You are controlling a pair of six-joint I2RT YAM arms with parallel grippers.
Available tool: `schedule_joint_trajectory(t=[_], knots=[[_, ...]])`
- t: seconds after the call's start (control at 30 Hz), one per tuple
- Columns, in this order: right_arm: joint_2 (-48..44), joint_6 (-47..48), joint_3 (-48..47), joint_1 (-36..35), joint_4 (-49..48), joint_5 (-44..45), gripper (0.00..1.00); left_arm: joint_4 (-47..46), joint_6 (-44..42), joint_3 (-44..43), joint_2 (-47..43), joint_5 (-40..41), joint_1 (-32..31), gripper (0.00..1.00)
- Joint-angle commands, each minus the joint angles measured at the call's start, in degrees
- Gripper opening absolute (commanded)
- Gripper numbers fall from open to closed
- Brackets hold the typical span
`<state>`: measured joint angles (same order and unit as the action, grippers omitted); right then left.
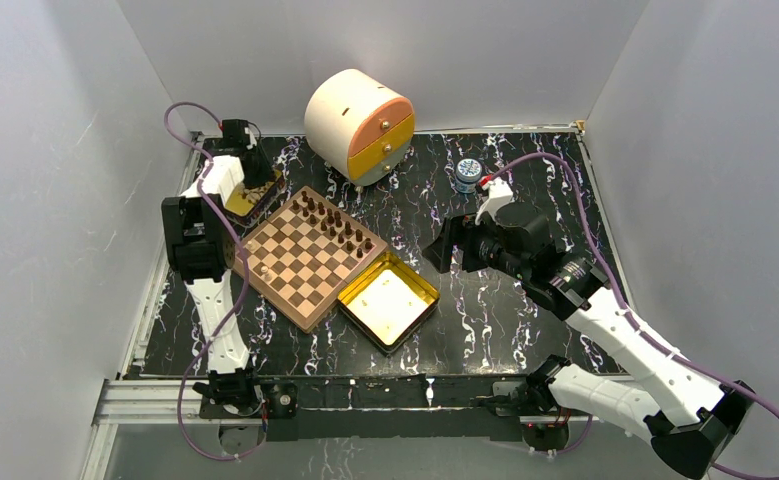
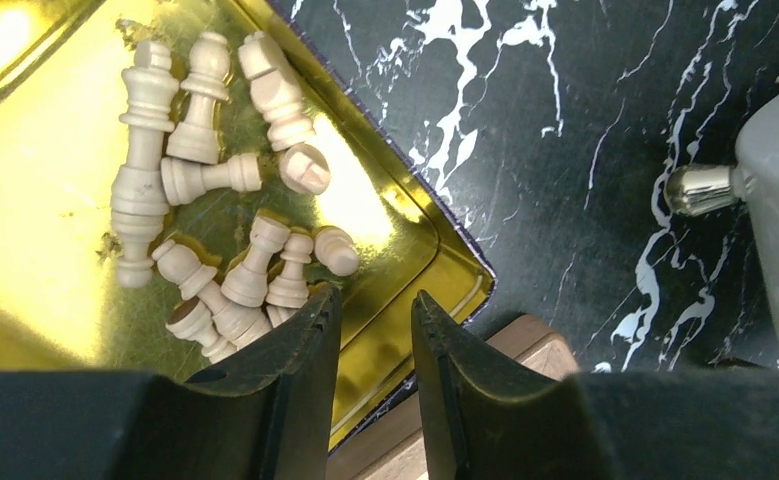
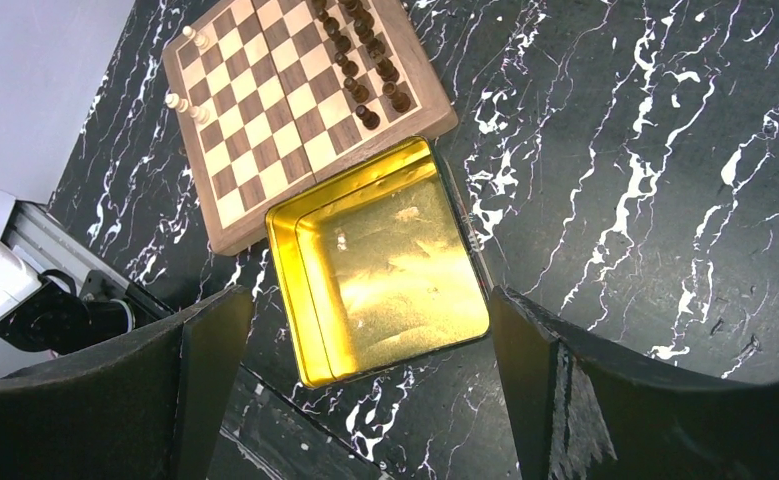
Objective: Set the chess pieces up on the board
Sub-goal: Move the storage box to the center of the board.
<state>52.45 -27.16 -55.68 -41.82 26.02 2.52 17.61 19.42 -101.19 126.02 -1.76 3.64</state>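
The board (image 1: 310, 258) lies at the table's left centre. Several dark chess pieces (image 1: 337, 222) stand in two rows along its far right edge, and two light pieces (image 3: 179, 102) stand near the opposite edge. More light pieces (image 2: 200, 110) lie jumbled in a gold tin (image 2: 45, 250) at the board's back left corner. My left gripper (image 2: 375, 300) hovers over that tin's back right corner, its jaws a little apart with nothing between them and the pieces just left of its left finger. To the right of the board, my right gripper (image 3: 365, 300) hangs wide open and empty near a second, empty gold tin (image 3: 385, 260).
A round cream and orange drawer box (image 1: 358, 125) stands at the back centre; one metal foot (image 2: 700, 190) of it shows in the left wrist view. A small jar (image 1: 468, 175) sits behind the right arm. White walls enclose the black marbled table (image 1: 525, 300).
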Motion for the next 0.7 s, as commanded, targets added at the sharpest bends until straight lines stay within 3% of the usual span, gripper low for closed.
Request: schedule_joint_trajectory(t=[0.0,0.67], knots=[[-1.35,-0.52,-0.13,-0.32,-1.29,-0.71,0.97,2.42,-0.79,1.98,-6.74,-2.22,-0.04,0.30],[-2.74,-0.04,0.79,-0.23,-1.35,-0.35,0.97,4.68,1.58,7.86,-11.58,-6.43,-0.04,0.28]])
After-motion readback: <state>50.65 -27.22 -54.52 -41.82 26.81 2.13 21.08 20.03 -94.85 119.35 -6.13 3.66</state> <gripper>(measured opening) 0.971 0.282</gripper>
